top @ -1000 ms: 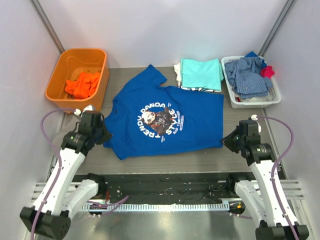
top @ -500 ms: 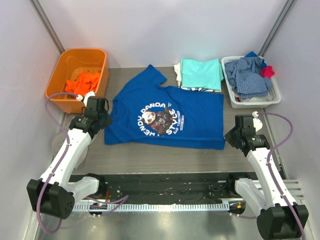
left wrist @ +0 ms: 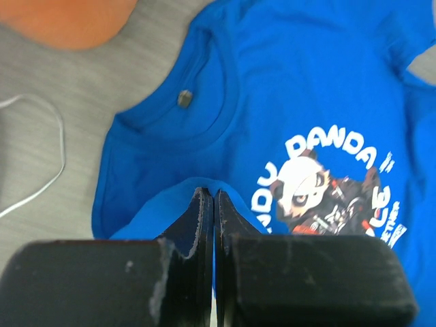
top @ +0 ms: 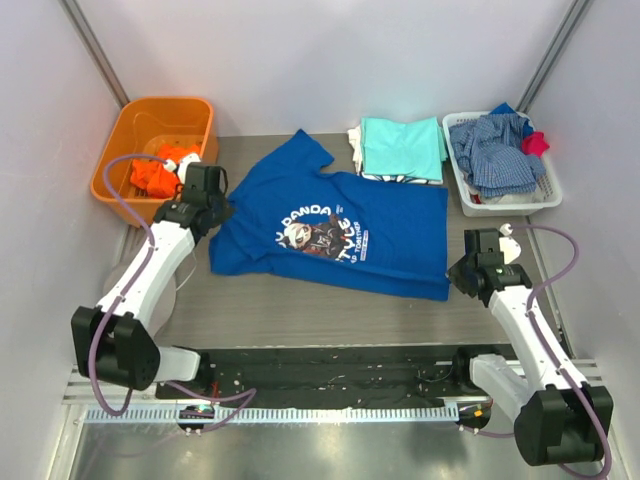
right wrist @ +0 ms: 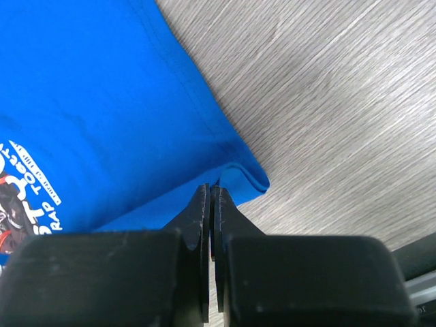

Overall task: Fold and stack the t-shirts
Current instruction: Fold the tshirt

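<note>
A robotics lab cell: plain white walls (top: 330,60) on metal struts (top: 95,45) box in a grey wood-grain surface (top: 300,315) on the left, far and right. The left arm (top: 150,275) and right arm (top: 525,325), both white, stand bolted by a metal rail (top: 330,412) at the near edge, trailing purple cables (top: 106,185) (one loop each). An orange bin (top: 110,165) and a white basket (top: 505,208) sit at the far corners.

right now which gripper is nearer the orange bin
Left. The left gripper is beside the orange bin; the right gripper is at the opposite corner of the blue t-shirt.
</note>
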`<move>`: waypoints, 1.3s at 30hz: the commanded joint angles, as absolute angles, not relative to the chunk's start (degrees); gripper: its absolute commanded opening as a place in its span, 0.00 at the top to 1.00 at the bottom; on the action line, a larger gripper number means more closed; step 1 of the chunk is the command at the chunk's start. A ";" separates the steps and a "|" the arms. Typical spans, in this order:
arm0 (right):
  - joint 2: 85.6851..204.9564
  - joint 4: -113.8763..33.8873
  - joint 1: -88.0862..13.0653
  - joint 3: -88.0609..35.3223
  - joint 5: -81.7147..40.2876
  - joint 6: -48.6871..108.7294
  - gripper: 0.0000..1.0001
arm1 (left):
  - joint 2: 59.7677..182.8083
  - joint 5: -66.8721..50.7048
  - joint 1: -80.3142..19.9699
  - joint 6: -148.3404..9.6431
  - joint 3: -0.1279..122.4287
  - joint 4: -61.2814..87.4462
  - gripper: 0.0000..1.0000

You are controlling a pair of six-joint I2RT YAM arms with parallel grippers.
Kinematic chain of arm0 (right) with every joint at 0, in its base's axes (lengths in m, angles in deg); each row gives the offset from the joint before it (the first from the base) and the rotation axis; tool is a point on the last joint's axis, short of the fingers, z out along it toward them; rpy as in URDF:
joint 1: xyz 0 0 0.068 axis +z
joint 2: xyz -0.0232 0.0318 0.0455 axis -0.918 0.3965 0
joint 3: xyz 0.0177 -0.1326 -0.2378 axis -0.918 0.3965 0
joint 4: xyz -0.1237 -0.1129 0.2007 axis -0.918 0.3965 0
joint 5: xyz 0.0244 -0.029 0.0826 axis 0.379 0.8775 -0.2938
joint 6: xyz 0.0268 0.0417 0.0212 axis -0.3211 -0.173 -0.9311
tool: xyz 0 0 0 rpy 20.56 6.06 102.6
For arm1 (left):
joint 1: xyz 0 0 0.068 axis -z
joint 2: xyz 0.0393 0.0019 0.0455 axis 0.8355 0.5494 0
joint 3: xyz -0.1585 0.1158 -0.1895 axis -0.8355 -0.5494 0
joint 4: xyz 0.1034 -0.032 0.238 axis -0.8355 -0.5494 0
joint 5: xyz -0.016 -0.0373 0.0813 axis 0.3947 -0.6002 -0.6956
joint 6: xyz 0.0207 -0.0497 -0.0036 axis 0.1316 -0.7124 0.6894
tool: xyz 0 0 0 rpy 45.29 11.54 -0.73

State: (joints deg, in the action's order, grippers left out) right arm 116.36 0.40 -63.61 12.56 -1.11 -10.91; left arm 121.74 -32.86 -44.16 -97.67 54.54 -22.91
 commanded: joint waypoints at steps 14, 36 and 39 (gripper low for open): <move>123.30 -6.05 -63.74 7.26 3.63 -10.98 0.99 | 131.04 -33.57 -44.54 -95.39 62.63 -16.79 1.00; 133.14 -12.37 -63.74 5.85 5.56 -9.40 0.99 | 138.60 -34.10 -44.72 -94.77 65.97 -13.90 1.00; 134.28 -13.34 -63.74 5.32 5.74 -9.22 0.99 | 140.01 -34.01 -44.72 -94.68 66.85 -13.63 1.00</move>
State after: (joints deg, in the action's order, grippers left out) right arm 133.38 -10.22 -63.61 8.21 3.09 -9.86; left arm 138.92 -32.86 -44.31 -95.79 63.87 -17.34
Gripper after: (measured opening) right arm 0.034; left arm 0.020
